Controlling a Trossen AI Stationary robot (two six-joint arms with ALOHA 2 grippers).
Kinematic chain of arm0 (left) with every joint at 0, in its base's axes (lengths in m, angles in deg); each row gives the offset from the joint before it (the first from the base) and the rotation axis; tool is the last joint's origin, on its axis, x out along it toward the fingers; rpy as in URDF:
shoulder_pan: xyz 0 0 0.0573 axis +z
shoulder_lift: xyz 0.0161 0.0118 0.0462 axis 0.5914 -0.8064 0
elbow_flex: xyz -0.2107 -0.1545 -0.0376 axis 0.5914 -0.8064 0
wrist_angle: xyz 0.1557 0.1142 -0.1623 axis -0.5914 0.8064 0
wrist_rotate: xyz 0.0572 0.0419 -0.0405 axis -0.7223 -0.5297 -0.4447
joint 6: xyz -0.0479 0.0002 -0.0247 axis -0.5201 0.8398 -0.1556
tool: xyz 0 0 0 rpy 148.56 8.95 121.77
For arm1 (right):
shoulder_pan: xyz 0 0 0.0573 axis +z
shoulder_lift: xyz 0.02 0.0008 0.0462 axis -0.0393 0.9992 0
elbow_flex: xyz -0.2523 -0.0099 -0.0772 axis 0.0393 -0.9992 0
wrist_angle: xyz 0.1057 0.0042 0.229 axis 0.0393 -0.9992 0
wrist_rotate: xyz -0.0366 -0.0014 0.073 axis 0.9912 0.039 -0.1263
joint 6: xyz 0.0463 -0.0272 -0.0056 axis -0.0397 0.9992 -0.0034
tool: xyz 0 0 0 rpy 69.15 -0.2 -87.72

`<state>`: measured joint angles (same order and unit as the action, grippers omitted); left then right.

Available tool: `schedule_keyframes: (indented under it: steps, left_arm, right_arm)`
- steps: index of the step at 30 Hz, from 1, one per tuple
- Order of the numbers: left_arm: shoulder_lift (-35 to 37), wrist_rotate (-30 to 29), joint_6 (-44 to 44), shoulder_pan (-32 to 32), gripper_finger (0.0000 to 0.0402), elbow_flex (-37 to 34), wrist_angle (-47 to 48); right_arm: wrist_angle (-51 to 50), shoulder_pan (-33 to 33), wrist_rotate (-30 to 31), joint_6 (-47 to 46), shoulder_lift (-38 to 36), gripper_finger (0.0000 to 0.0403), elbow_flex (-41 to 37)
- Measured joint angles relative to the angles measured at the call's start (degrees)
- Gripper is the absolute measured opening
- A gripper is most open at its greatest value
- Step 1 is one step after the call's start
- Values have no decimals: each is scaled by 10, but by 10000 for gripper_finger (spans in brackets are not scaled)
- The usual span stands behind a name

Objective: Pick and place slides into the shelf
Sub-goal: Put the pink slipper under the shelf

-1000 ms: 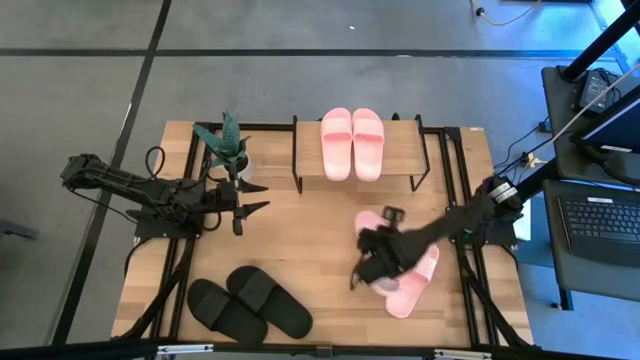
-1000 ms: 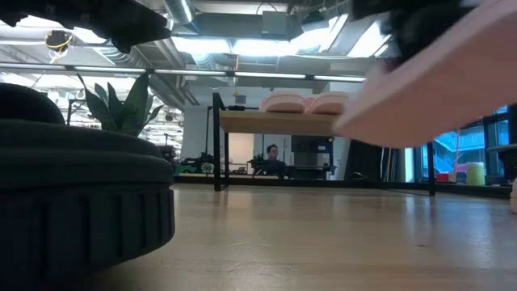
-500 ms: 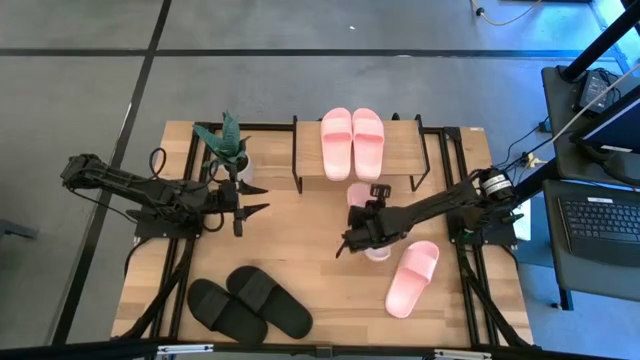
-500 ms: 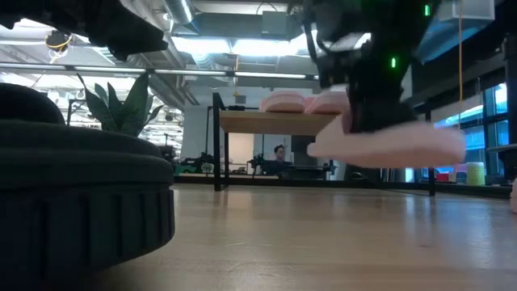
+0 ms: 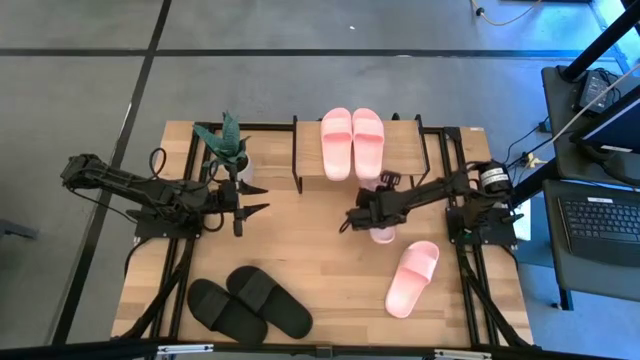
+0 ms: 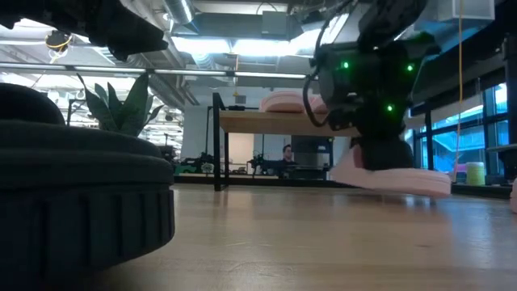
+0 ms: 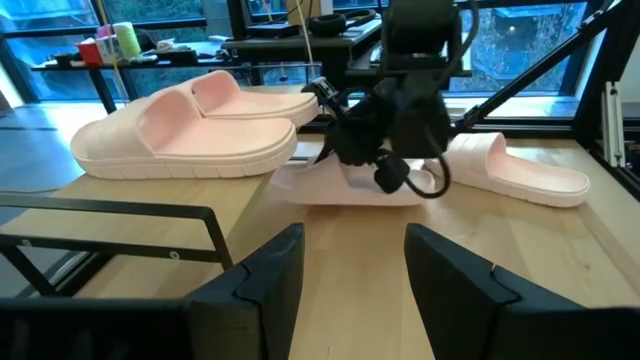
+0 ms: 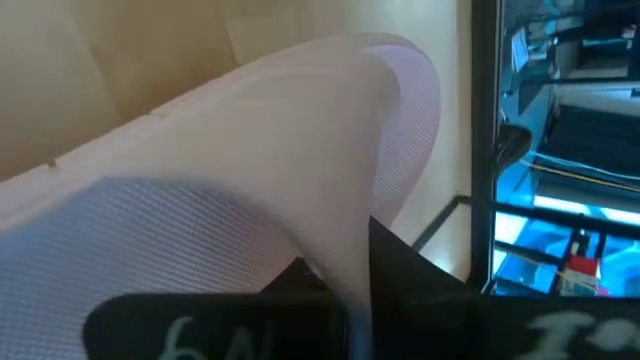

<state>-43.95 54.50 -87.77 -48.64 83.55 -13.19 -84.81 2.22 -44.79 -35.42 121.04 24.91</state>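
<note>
My right gripper (image 5: 368, 213) is shut on a pale pink slide (image 6: 404, 179) and holds it low over the table, just in front of the shelf (image 5: 400, 150). A pink pair (image 5: 352, 143) lies sole-down on the shelf's top board. A lone pink slide (image 5: 412, 278) lies on the table near the right edge, and a black pair (image 5: 250, 303) lies at the near left. My left gripper (image 5: 255, 198) waits open left of centre, with nothing between its fingers (image 7: 275, 290). My right gripper holds the pink slide by its wide strap (image 8: 330, 170), pinching the strap's edge, with one dark finger (image 8: 400, 270) showing beside it. It comes slanting down from the table's right side. The slide hangs nearly level below it (image 7: 350, 187); whether its sole touches the table, I cannot tell.
A potted plant (image 5: 228, 145) stands left of the shelf, close to my left gripper. Black frame rails (image 5: 450, 160) run along both table sides. Bare tabletop lies between the black pair and the lone pink slide.
My right gripper has carried the pink slide from beside the lone pink slide toward the far edge and the shelf, sinking as it went. The slide, first tipped steeply and high, now hangs nearly level just above the table.
</note>
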Motion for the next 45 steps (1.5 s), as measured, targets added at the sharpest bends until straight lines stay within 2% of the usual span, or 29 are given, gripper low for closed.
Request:
schedule_keyframes:
  steps: [15, 22, 35, 45]
  left_arm:
    - [0, 0, 0, 0, 166, 0, 0]
    - [0, 0, 0, 0, 166, 0, 0]
    - [0, 0, 0, 0, 166, 0, 0]
    - [0, 0, -2, 0, 166, 0, 0]
  right_arm:
    - [13, -37, -1, -14, -3, 12, -69]
    - [6, -28, 1, -16, 0, 69, -49]
    - [7, -27, -15, -21, 0, 88, -34]
    - [8, -22, 3, -34, 0, 161, -33]
